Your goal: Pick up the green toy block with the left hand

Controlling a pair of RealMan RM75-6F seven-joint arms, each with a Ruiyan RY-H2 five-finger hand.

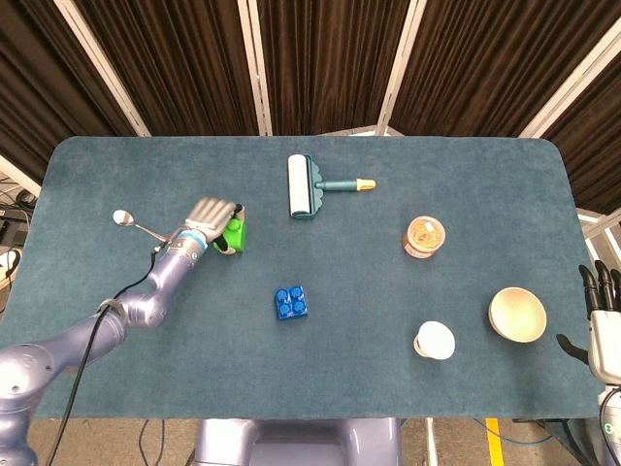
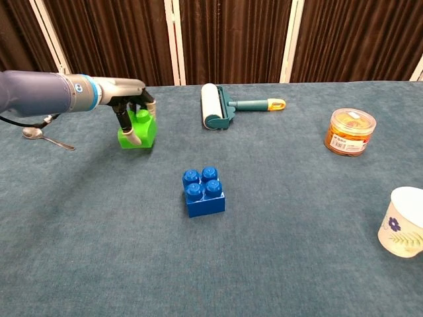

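Observation:
The green toy block is in my left hand, whose fingers curl down around it from above at the table's left side. In the chest view the block still sits on the blue cloth. My right hand shows only at the right edge of the head view, beside the table, fingers spread and holding nothing.
A blue block lies mid-table. A spoon lies left of the hand. A lint roller is at the back; a jar, a cup and a bowl are at right.

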